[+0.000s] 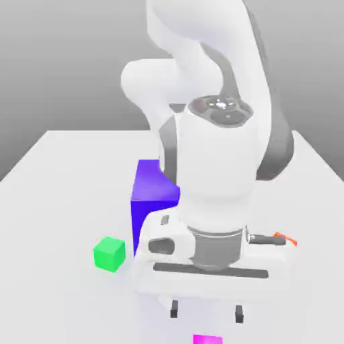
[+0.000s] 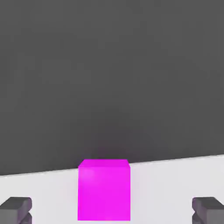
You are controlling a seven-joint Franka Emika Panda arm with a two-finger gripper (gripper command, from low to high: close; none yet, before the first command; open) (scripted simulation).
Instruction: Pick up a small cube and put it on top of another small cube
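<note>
The small magenta cube [image 1: 207,339] lies on the white table at the near edge of the exterior view, just below my gripper [image 1: 206,312]. My fingers [image 1: 174,310] stand wide apart above it, open, with nothing between them. In the hand view the magenta cube [image 2: 104,190] sits centred between the two dark fingertips [image 2: 15,209], near the table's edge. The small green cube [image 1: 109,253] rests on the table toward the exterior view's left, apart from the gripper.
A big purple-blue block [image 1: 150,201] stands behind the gripper, next to the green cube. A small orange-red object [image 1: 290,240] peeks out behind the hand on the exterior view's right. The white table [image 1: 54,201] extends to the left.
</note>
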